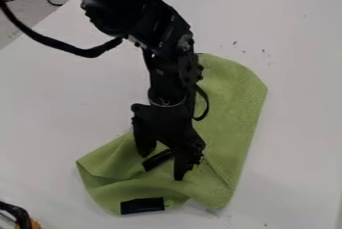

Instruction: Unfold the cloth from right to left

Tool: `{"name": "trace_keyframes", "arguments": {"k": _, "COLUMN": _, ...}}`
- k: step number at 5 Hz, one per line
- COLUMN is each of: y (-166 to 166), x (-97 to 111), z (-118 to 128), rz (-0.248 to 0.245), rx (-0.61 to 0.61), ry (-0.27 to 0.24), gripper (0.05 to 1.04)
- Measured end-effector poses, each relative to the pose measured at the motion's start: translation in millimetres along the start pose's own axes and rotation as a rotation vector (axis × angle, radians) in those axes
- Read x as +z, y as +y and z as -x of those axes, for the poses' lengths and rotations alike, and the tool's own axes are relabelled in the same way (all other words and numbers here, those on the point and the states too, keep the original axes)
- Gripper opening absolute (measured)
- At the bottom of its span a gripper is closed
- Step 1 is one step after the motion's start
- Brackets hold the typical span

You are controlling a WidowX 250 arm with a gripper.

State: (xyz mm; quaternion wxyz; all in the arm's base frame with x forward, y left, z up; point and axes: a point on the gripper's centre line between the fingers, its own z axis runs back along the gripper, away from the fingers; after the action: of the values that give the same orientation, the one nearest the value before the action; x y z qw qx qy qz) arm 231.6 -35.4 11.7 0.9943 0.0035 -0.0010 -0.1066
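White flat table (60, 103) under a folded green fabric cloth (230, 103); my black two-finger gripper (162, 165) is wide apart at its near part; grabbing seems the step; next, pinch one layer, pull left.

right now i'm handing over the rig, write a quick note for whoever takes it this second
End effector: open, at the lower part of the green cloth; can't tell whether its tips touch the fabric.
Cloth: on the white table, broad part to the right, rumpled part reaching lower left, black patch at the near edge.
Done: cloth reaches left at its lower end; how much of that is unfolding, I can't tell.
Left: creases and folds remain low down; probably grip a layer there, draw it left, then flatten.
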Motion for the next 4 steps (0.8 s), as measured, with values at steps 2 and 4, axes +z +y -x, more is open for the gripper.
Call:
{"name": "trace_keyframes", "arguments": {"k": 2, "y": 0.0, "x": -7.4, "z": -3.7, "rz": 0.004, "rx": -0.015, "ry": 0.018, "gripper": 0.437}}
{"name": "trace_keyframes", "arguments": {"k": 4, "y": -2.3, "x": 0.3, "z": 0.1, "rz": 0.019, "rx": 0.024, "ry": 0.051, "gripper": 0.124}}
